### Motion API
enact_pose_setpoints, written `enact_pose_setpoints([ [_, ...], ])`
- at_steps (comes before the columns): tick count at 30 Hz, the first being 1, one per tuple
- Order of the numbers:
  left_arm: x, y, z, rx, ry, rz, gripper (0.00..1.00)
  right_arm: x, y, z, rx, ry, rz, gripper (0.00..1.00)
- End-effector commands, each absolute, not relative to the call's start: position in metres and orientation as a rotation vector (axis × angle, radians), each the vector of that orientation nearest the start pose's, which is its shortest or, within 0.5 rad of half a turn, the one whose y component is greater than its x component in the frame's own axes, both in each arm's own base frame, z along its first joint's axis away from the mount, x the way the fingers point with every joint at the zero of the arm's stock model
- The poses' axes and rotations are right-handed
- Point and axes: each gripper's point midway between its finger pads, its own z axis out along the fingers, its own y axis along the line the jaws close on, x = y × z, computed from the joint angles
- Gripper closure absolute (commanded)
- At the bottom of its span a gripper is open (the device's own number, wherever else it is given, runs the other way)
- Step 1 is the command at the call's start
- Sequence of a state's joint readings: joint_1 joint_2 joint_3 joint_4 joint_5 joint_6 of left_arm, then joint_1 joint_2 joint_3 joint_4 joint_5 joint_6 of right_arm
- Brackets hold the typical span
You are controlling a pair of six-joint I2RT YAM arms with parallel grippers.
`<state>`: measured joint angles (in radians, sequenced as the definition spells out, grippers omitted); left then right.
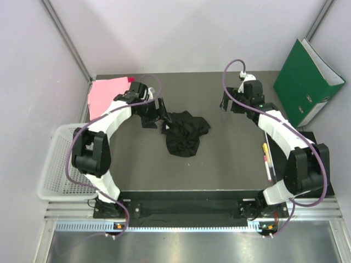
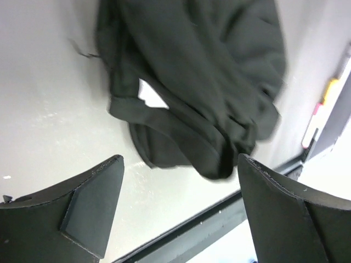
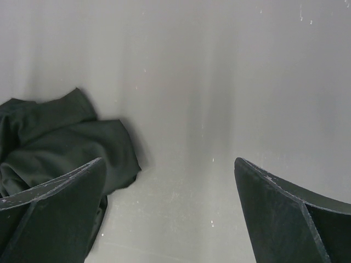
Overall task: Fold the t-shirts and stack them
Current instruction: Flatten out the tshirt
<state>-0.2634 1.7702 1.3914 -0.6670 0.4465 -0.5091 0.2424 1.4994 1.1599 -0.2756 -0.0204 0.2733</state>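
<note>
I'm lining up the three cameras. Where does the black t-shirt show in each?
Top external: the black t-shirt lies crumpled at the picture's centre.
Left wrist: upper centre, filling much of the view.
Right wrist: left edge, mid-height.
Shared landmark: the grey tabletop it lies on.

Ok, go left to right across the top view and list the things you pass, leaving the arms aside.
From the left: white mesh basket → light pink t-shirt → black t-shirt → pens → green binder.
</note>
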Motion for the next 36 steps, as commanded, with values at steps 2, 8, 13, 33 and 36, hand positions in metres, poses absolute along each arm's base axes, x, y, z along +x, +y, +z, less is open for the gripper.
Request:
enact_pose_setpoints([
  [2, 0.346, -0.214, 0.149, 0.025, 2.651, -0.948, 0.14, 0.416, 0.127, 0.178, 0.020, 2.182, 0.351, 0.00],
  [8, 0.342, -0.234, 0.132, 0.095, 2.702, -0.988, 0.16, 0.410, 0.126, 0.176, 0.026, 2.183, 0.359, 0.00],
  [13, 0.336, -0.247, 0.111, 0.130, 2.782, -0.969, 0.24, 0.403, 0.124, 0.176, 0.033, 2.181, 0.354, 0.00],
  [33, 0.435, -0.186, 0.316, -0.038, 2.220, -0.446, 1.00, 0.385, 0.066, 0.197, 0.162, 2.113, 0.262, 0.00],
  [36, 0.432, -0.215, 0.363, 0.018, 2.139, -0.647, 1.00, 0.375, 0.026, 0.207, 0.263, 2.088, 0.227, 0.00],
])
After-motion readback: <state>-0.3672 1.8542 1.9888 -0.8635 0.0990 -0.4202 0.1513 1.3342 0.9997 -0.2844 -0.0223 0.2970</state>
